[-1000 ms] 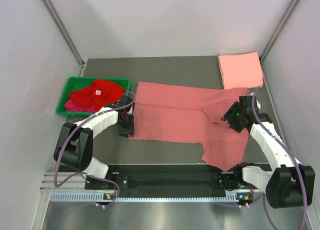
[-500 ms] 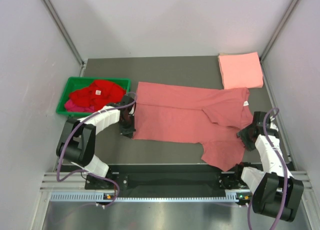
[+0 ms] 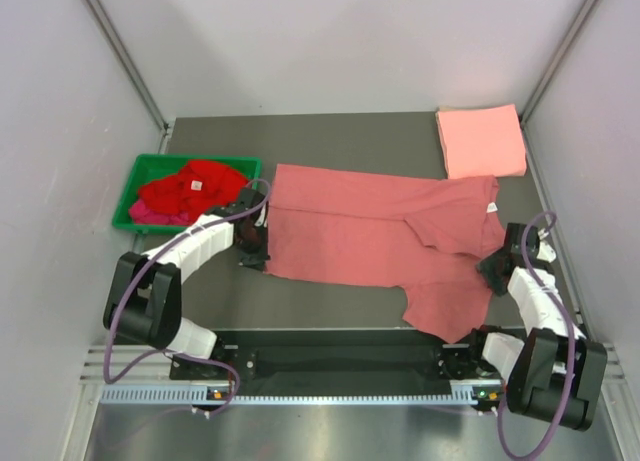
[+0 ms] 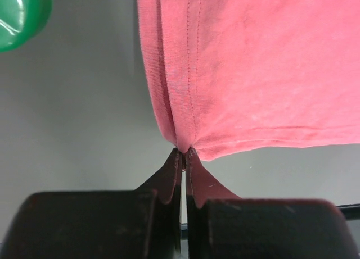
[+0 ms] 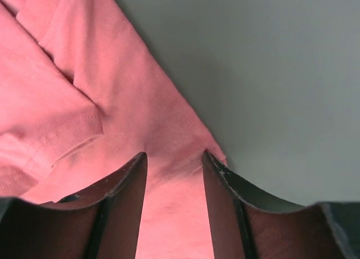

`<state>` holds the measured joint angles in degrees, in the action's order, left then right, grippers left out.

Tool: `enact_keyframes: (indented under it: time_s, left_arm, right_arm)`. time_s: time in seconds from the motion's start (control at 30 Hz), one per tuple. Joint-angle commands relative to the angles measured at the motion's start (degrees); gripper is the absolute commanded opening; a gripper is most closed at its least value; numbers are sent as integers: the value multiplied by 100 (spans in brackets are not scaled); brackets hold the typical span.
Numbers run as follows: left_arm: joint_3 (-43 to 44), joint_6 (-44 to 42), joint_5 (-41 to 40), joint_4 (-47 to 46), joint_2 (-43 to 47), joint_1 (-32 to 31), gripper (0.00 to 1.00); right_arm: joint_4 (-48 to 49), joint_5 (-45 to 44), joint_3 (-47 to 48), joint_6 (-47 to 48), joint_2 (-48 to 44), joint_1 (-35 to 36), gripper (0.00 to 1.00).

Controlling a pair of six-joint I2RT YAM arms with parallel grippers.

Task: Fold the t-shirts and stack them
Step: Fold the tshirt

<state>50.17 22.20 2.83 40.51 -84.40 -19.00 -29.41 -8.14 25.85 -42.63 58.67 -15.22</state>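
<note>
Left jaws pinch the hem of the rose-red t-shirt (image 4: 253, 62).

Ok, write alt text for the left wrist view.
The left gripper is pinched shut on the corner of a rose-red t-shirt, which lies spread on the grey table. A corner of the green bin shows at upper left.

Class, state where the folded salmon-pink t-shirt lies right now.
Top view: the folded salmon-pink t-shirt lies in the far right corner of the table, just beyond the spread rose-red t-shirt.
</note>
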Motion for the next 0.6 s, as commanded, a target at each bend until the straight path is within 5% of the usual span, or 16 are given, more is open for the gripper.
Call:
enact_keyframes:
  time_s: [0.0,0.1,0.13,0.23,0.57]
  left_arm:
    - [221,-137,-2,9,249,20,0]
    - [186,-137,129,-70,275,20,0]
    - [168,-128,191,-87,275,20,0]
    - [203,-93,183,-79,310,20,0]
    - [414,250,130,-202,512,28,0]
  right_arm:
    - [181,-197,-150,-158,346,-60,45]
    - [286,-346,-124,-193,461,-60,31]
    - [278,-381,-124,-202,452,-60,18]
    - [41,-697,25,-193,347,-60,0]
    - [-197,-469,342,-61,127,-60,0]
